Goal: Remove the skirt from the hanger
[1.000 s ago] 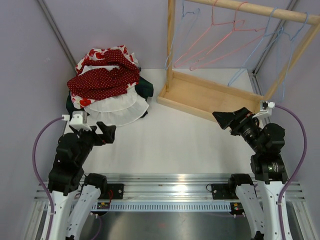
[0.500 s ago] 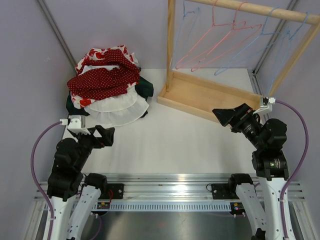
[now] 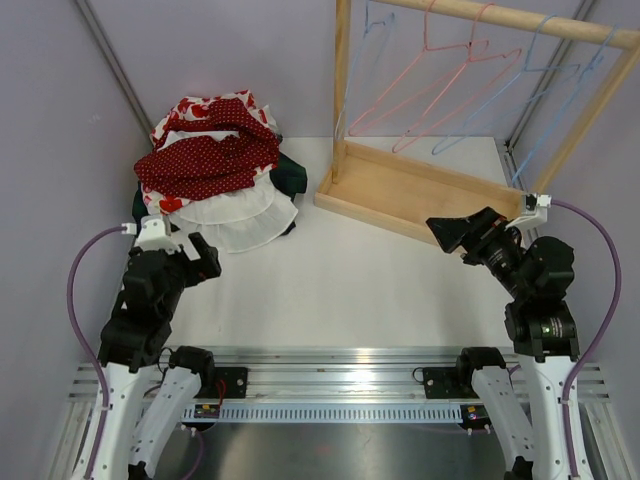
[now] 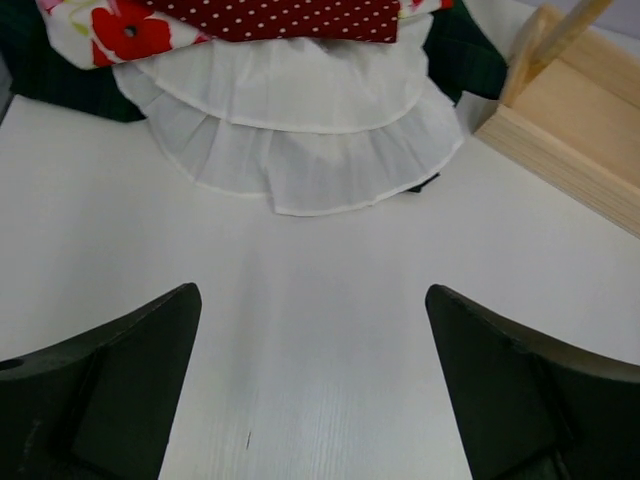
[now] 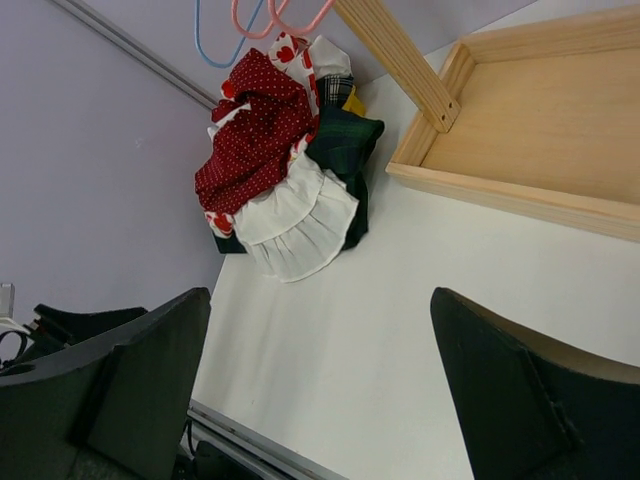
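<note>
The white table [image 3: 330, 290] fills the workspace in front of you, with both arm bases at its near edge.

At the far right stands the wooden rack [image 3: 420, 190]. It has a shallow tray-like base set at an angle on the table, an upright post at each end, and a rail across the top.

At the far left, close beside the rack, lies the pile of skirts [image 3: 215, 165]. It rests on the table against the wall and off the hangers. You cannot tell which garment in it is the task's skirt.

- The red polka-dot skirt [image 3: 205, 160] lies on top.
- The white ruffled skirt [image 4: 300, 130] fans out beneath it toward you, its hem flat on the table.
- A dark green plaid piece [image 5: 345, 140] shows at the pile's right side.
- A red-flowered fabric [image 4: 110, 30] shows at its left.

Your left gripper [image 4: 310, 295] hangs above the table just on the near side of the white hem, not touching it. Its fingers are spread wide and grip nothing.

Your right gripper [image 5: 320, 295] is raised near the front edge of the rack's base and faces across the table toward the pile. Its fingers are likewise spread wide around nothing.

The pink and blue wire hangers [image 3: 432, 40] hook over the rail and tilt at differing angles.
</note>
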Controlling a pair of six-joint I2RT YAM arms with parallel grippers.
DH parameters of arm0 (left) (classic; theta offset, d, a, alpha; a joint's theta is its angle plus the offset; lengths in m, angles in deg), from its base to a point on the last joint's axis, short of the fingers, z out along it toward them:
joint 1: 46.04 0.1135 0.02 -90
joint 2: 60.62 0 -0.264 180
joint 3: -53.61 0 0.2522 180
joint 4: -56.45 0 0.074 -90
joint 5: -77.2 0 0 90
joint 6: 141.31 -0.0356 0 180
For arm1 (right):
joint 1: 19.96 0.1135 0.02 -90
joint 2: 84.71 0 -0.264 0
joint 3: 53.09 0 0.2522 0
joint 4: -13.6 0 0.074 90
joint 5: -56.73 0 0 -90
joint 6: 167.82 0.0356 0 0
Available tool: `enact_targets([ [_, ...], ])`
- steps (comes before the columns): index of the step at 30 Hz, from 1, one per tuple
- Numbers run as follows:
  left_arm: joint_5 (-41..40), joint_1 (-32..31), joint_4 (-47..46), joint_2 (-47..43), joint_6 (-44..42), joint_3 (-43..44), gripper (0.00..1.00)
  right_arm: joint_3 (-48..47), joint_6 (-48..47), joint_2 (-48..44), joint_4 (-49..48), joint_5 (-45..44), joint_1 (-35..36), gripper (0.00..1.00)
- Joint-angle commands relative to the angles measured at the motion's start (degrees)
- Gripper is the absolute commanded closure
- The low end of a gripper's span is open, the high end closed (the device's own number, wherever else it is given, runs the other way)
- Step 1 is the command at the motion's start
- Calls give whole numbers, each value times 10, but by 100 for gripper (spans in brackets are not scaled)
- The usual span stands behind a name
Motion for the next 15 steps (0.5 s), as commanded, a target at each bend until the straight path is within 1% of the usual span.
enact_targets([
  [1, -92, -2, -2, 43, -17, 39, 1, -40, -50, -10, 7, -31, 12, 1],
  [2, -98, -1, -11, 53, -29, 40, 1, -43, -57, -12, 10, -36, 15, 1],
  [3, -107, -2, -47, 65, -69, 31, 1, -49, -62, -14, 18, -40, 18, 1],
  [4, -111, -1, -72, 69, -87, 24, 1, -51, -72, -19, 19, -49, 21, 1],
  [5, -98, -1, -102, 70, -103, 13, 1, -53, -74, -23, 21, -51, 28, 1],
  [6, -83, -1, -177, 65, -152, -28, 1, -53, -74, -27, 24, -53, 32, 0],
  [7, -71, -1, -217, 60, -179, -52, 1, -52, -71, -34, 24, -54, 35, 0],
  [8, -48, -1, -304, 56, -216, -85, 1, -50, -70, -35, 25, -52, 42, 1],
  [9, -47, -1, -351, 50, -222, -117, 1, -49, -71, -37, 26, -50, 44, 1],
  [10, -44, -1, -394, 42, -228, -187, 1, -47, -68, -41, 27, -48, 49, 1],
  [11, -49, -1, -494, 39, -236, -219, 1, -43, -68, -42, 28, -47, 51, 1],
  [12, -72, -1, -547, 39, -220, -250, 1, -42, -67, -44, 30, -48, 59, 0],
  [13, -89, -1, -599, 49, -224, -316, 1, -41, -69, -47, 32, -50, 63, 0],
  [14, -96, -1, -647, 57, -228, -344, 1, -41, -70, -48, 33, -50, 66, 0],
  [15, -137, 0, -768, 71, -225, -378, 1, -43, -72, -49, 40, -51, 76, 0],
])
